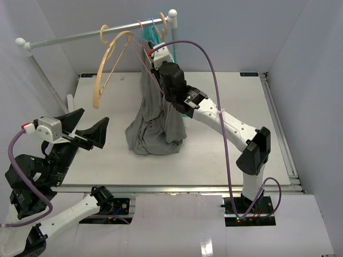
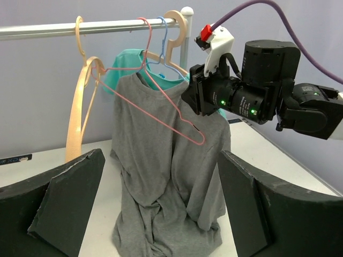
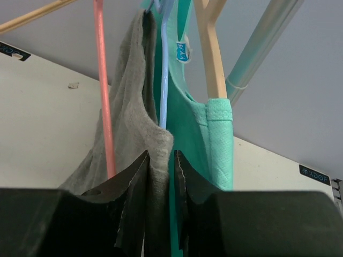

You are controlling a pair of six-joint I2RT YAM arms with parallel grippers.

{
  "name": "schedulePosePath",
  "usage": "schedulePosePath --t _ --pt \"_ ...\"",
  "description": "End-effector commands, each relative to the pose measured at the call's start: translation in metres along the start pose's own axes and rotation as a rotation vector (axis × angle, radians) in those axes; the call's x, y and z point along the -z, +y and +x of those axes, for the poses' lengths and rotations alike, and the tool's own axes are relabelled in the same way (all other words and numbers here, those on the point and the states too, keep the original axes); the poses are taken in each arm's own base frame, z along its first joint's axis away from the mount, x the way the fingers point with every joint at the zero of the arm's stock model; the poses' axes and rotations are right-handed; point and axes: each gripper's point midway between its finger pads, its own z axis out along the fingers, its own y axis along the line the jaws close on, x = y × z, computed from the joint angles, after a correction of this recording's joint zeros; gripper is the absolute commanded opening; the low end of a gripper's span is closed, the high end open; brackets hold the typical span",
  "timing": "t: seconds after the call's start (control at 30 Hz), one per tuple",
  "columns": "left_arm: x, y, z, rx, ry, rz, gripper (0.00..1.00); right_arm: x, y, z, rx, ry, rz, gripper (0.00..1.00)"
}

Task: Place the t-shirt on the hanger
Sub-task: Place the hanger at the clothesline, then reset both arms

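The gray t-shirt (image 1: 155, 128) hangs from the rail end and pools on the table; it also shows in the left wrist view (image 2: 155, 160) and the right wrist view (image 3: 134, 96). The light-blue hanger (image 2: 163, 37) hooks on the rail, its wire (image 3: 164, 80) running down beside the shirt's shoulder. My right gripper (image 1: 156, 61) is up at that shoulder, its jaws (image 3: 159, 160) opening around a fold of gray fabric. My left gripper (image 1: 95, 115) is open and empty, well left of the shirt, facing it (image 2: 161, 155).
A metal rail (image 1: 80, 35) on white posts crosses the back. Thick tan hangers (image 1: 107, 59) and a thin pink hanger (image 2: 161, 107) hang on it, the pink one lying across the shirt's front. A teal garment (image 3: 214, 139) hangs behind the shirt.
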Motion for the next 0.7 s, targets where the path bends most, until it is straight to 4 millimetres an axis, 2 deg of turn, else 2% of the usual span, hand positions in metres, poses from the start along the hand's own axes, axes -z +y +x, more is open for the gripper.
schedulePosePath --t 0.0,0.07,0.2,0.27,0.33,0.4,0.57,0.67 --pt "-0.005 0.002 0.010 -0.011 0.019 -0.025 0.98 0.028 -0.026 -0.040 -0.081 -0.092 0.000 0.52" --pt "-0.011 -0.002 0.017 -0.008 0.032 -0.018 0.98 0.041 -0.034 -0.050 -0.086 -0.110 -0.010 0.62" --pt "-0.029 -0.012 0.041 -0.025 0.093 -0.015 0.98 0.075 -0.050 -0.079 -0.092 -0.138 -0.056 0.74" --pt "-0.043 -0.020 0.058 -0.052 0.132 -0.008 0.98 0.094 -0.055 -0.087 -0.092 -0.114 -0.105 0.75" --pt "-0.053 -0.028 0.069 -0.066 0.163 0.014 0.97 0.108 -0.060 -0.086 -0.096 -0.078 -0.134 0.76" --pt "-0.061 -0.034 0.076 -0.067 0.190 0.031 0.96 0.124 -0.065 -0.077 -0.097 -0.039 -0.164 0.77" --pt "-0.066 -0.030 0.065 -0.058 0.162 0.008 0.94 0.153 -0.058 -0.039 -0.137 0.023 -0.250 0.76" --pt "-0.078 -0.036 0.090 -0.073 0.261 0.003 0.96 0.173 -0.046 0.000 -0.180 0.088 -0.327 0.76"
